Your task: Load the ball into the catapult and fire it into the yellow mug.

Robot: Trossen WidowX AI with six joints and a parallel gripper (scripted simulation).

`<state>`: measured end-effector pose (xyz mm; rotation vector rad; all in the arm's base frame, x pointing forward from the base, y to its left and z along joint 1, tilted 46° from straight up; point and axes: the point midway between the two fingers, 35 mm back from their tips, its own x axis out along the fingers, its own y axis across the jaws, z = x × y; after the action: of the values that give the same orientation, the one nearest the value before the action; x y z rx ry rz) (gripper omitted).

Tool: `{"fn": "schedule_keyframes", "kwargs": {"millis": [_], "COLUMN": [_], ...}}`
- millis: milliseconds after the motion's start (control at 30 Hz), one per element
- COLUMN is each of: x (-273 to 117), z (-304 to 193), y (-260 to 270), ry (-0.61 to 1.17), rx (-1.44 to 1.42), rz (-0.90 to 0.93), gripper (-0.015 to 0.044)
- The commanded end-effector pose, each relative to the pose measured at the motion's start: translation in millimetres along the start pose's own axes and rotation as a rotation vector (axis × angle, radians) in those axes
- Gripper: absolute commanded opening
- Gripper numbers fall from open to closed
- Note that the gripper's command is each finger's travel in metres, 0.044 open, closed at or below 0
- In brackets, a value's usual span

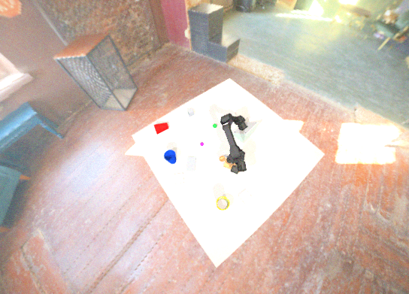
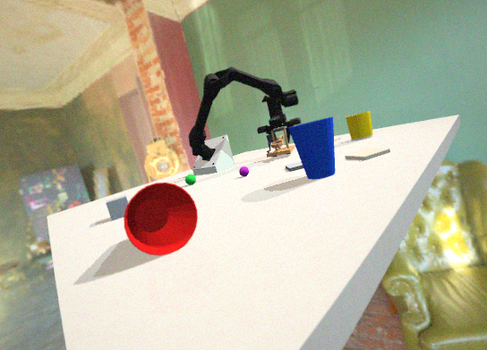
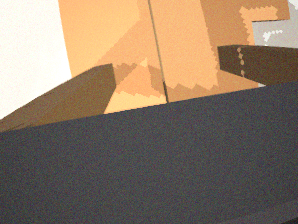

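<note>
The wooden catapult [image 1: 228, 165] [image 2: 280, 152] [image 3: 185, 40] stands on the white table [image 1: 263, 198] [image 2: 251, 271], its small round cup showing on its left in the top view. My gripper [image 2: 278, 142] [image 3: 166, 67] points down and is shut on the catapult, with a finger on either side of its wooden part. A purple ball [image 1: 201, 143] [image 2: 243, 171] and a green ball [image 1: 215, 125] [image 2: 191, 179] lie on the table, apart from the catapult. The yellow mug [image 1: 218, 207] [image 2: 359, 125] stands upright, below the catapult in the top view. The arm partly hides the catapult there.
A blue cup [image 1: 170, 156] [image 2: 315, 150] stands upright. A red cup [image 1: 161, 128] [image 2: 185, 235] lies on its side. A grey block [image 1: 191, 112] [image 2: 117, 209], a flat grey piece [image 1: 191, 163] [image 2: 293, 166], a pale slab [image 2: 367, 154] and a white wedge [image 2: 220, 157] also rest here.
</note>
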<state>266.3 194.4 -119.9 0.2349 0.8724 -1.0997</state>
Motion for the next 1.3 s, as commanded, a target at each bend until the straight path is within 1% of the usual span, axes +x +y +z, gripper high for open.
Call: {"fn": "schedule_keyframes", "kwargs": {"millis": [0, 200, 400, 867, 933, 967, 1067, 1133, 1233, 1267], "x": [5.8, 15.5, 11.5, 11.5, 1.0, -12.4, -63.4, -85.6, -88.4, -70.4], "z": [-0.7, -0.4, 0.2, 0.2, -0.4, -1.0, -1.9, -1.6, -1.5, -3.6], "y": [-0.7, -1.3, -0.4, -0.4, 1.1, 2.5, 2.0, -1.0, -1.4, 0.2], "ry": [-0.008, -0.009, -0.001, -0.001, 0.000, 0.002, 0.003, 0.003, 0.002, -0.004], "rx": [-0.008, -0.008, 0.000, 0.000, -0.001, -0.001, -0.003, -0.004, -0.004, -0.012], "rz": [0.006, 0.005, 0.000, 0.000, 0.000, 0.001, 0.000, -0.001, -0.001, 0.001], "gripper": [0.0000, 0.0000, 0.0000, 0.0368, 0.0420, 0.0440, 0.0440, 0.0440, 0.0440, 0.0440]}}
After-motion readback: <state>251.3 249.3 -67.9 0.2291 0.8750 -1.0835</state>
